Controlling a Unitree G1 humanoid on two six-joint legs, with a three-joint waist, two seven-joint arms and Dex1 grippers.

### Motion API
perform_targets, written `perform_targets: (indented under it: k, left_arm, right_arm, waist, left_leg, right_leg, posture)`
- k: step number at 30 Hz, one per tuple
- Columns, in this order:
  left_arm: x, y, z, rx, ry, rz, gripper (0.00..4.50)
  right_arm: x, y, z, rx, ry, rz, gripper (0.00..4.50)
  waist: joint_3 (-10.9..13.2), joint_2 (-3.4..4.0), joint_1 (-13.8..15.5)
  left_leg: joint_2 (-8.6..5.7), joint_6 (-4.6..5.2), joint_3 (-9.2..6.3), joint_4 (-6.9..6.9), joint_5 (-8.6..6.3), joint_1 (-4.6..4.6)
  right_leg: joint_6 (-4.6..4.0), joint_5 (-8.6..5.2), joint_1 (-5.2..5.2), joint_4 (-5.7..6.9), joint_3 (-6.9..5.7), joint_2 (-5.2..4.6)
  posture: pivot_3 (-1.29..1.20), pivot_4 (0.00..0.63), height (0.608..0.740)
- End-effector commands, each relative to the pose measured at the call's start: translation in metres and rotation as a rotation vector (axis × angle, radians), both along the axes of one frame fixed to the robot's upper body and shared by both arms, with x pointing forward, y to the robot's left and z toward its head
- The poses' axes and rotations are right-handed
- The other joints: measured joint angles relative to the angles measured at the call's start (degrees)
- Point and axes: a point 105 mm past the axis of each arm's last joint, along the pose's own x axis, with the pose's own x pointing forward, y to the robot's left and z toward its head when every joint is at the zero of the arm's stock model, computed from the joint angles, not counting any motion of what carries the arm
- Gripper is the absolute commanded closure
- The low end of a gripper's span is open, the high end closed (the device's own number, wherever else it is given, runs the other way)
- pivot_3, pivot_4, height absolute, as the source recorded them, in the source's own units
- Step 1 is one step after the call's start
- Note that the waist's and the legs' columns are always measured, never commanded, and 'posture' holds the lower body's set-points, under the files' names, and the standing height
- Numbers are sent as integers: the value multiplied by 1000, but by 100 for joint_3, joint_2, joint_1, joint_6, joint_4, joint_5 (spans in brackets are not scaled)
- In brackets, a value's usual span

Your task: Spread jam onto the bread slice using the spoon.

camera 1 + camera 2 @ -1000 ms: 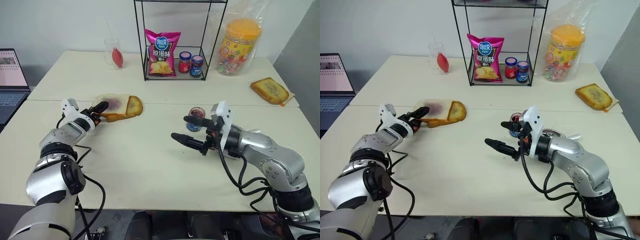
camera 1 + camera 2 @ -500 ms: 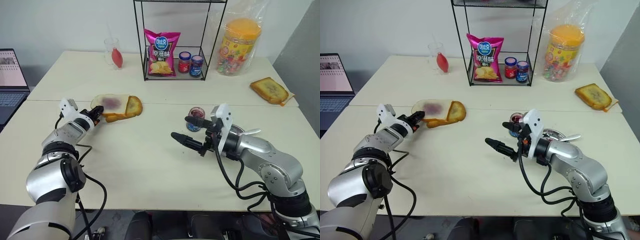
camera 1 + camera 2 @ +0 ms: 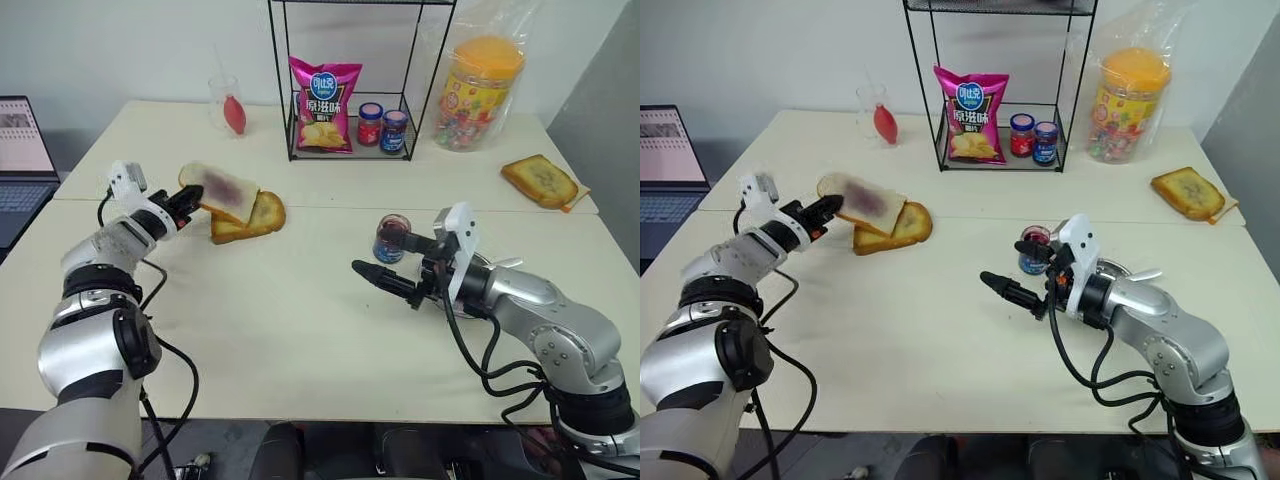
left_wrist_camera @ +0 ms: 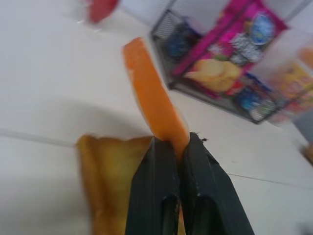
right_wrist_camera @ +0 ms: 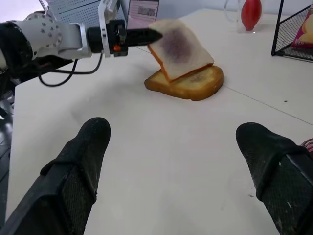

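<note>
Bread slice (image 3: 221, 192), purple smear up, was pinched at one edge by the left end effector (image 3: 186, 203) and held tilted off the tabletop (image 3: 270, 330), over a toasted slice (image 3: 252, 217). Jam jar (image 3: 389, 238) sat just at 11 o'clock of the right end effector (image 3: 396, 264), whose fingers were spread wide and empty. Spoon (image 3: 500, 264) lay on the steel plate behind that wrist. Judgement: right arm was the nearer one to spoon; bread lay well off toward 10 o'clock.

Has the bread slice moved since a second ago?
Yes. The left gripper has lifted the bread slice; its held edge now tilts up off the toasted slice beneath.
</note>
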Motion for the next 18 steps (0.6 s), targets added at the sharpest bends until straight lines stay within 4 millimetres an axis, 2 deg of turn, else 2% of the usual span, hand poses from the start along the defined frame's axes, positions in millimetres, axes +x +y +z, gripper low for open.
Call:
perform_targets:
  k: [1,6,9,11,12,14,15,17,18]
  left_arm:
    - [-43,-35,42,197,-95,-349,4478]
    - [-86,-64,45,304,-51,-598,4478]
    - [-109,-91,37,328,-3,-766,4478]
    - [-118,-105,22,343,34,-825,4478]
    - [-119,-109,6,397,64,-837,4478]
    - [-123,-116,-40,539,124,-861,4478]
    - [-125,-119,-53,571,133,-868,4478]
    - [-123,-121,-62,590,128,-857,4478]
    - [-116,-120,-70,630,115,-829,4478]
  right_arm:
    - [-21,-10,12,10,9,48,0]
    - [-32,-16,9,22,80,69,0]
    - [-41,-17,9,49,144,110,0]
    - [-42,-17,8,47,156,115,0]
    - [-41,-16,6,40,158,110,0]
    - [-41,-16,4,36,166,106,0]
    - [-41,-17,3,37,170,104,0]
    - [-41,-17,2,37,173,102,0]
    - [-41,-18,2,32,173,99,0]
  waist:
    - [0,1,-44]
    - [0,1,-66]
    - [2,0,-69]
    - [2,0,-68]
    - [2,0,-68]
    - [1,1,-68]
    - [-2,6,-70]
    - [4,-1,-70]
    - [10,-12,-59]
  left_leg:
    - [3,-1,2,0,0,-2]
    - [7,-1,0,1,-1,7]
    - [11,0,2,1,-1,14]
    - [11,1,5,2,-1,17]
    - [10,1,6,3,-1,20]
    - [8,1,14,2,-1,34]
    - [7,1,12,2,-1,33]
    - [7,1,18,0,-1,37]
    - [12,1,12,4,-1,27]
  right_leg:
    - [1,-2,-1,0,3,-1]
    - [-1,-13,1,7,4,-1]
    - [12,-30,5,7,6,4]
    - [17,-33,8,5,10,5]
    - [18,-33,11,4,13,5]
    - [20,-34,23,2,21,3]
    - [20,-34,23,0,21,3]
    - [19,-34,23,1,29,3]
    - [19,-33,16,3,21,7]
  posture:
    - [0,150,740]
    - [0,150,740]
    - [0,150,740]
    - [0,150,740]
    - [0,150,740]
    - [0,150,740]
    - [0,150,740]
    - [0,150,740]
    - [0,150,740]
